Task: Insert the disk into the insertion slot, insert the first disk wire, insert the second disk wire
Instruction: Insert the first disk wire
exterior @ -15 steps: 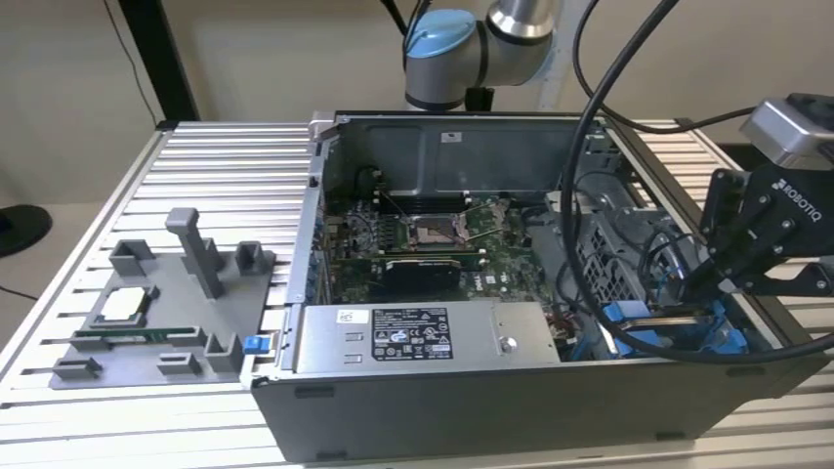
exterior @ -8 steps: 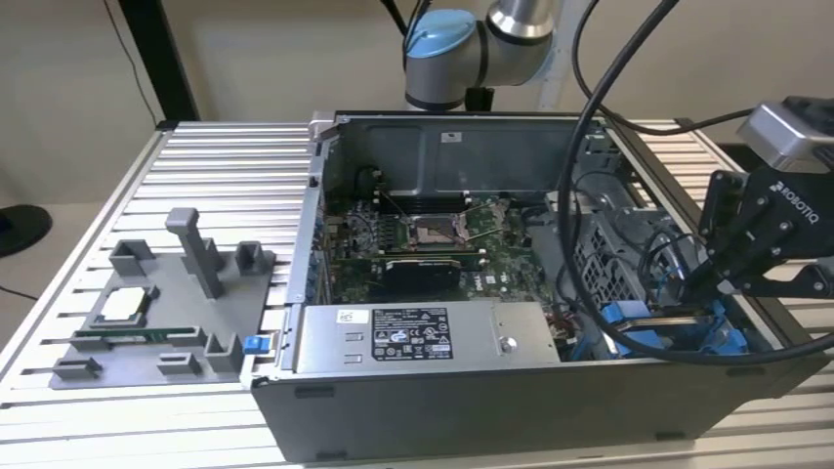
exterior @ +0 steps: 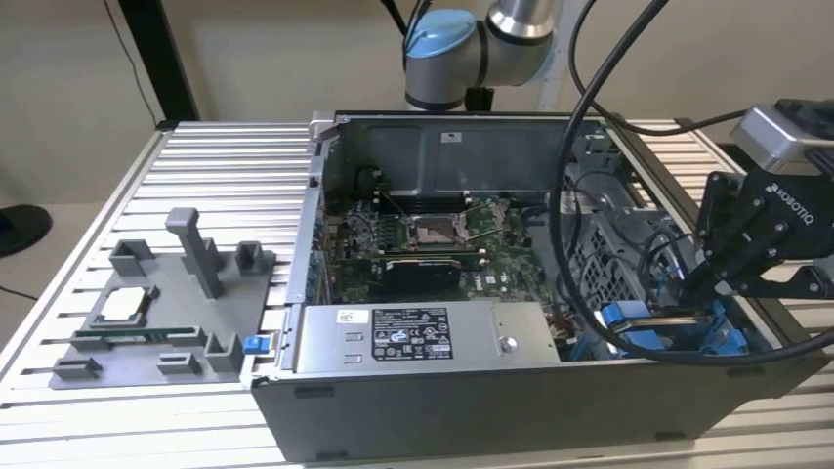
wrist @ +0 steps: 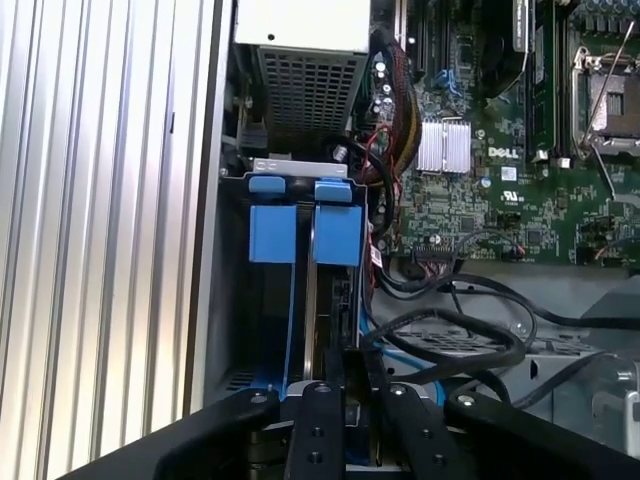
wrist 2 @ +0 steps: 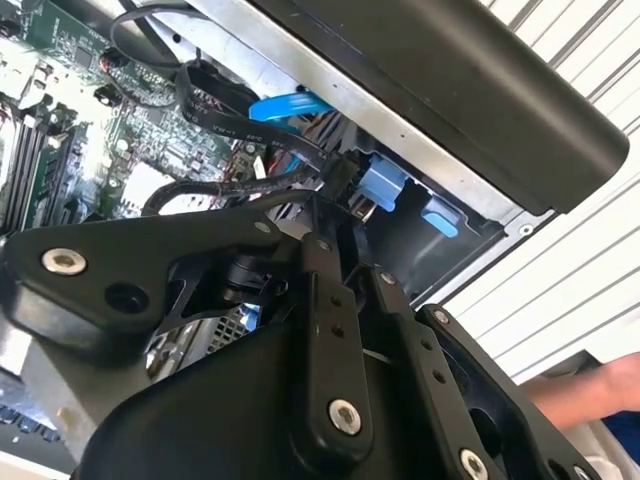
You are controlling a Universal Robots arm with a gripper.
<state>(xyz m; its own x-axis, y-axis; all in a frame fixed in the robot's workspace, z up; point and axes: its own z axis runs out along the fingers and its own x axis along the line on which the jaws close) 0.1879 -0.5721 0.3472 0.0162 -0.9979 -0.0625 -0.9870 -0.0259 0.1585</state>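
The disk (wrist: 335,300) stands on edge in the insertion slot (wrist: 265,320), a grey-walled bay with blue clips (wrist: 272,232) at the case's corner. In the exterior view the disk (exterior: 678,318) sits low between the blue parts of the slot (exterior: 646,337), at the view's right. My gripper (wrist: 340,352) reaches down into the bay, its fingers drawn together on the plug of a black wire beside the disk's end. The exterior view shows the gripper (exterior: 687,305) from the side, and it also appears in the second wrist view (wrist 2: 345,225). Loose black wires (wrist: 455,335) and a blue wire (wrist 2: 290,105) lie beside the bay.
The open computer case holds a silver power-supply box (exterior: 424,334), the motherboard (exterior: 489,278) and its processor socket (exterior: 431,230). A grey fixture (exterior: 170,313) with parts stands on the slatted table (exterior: 131,195) at the exterior view's left. A person's hand (wrist 2: 590,395) is near the case.
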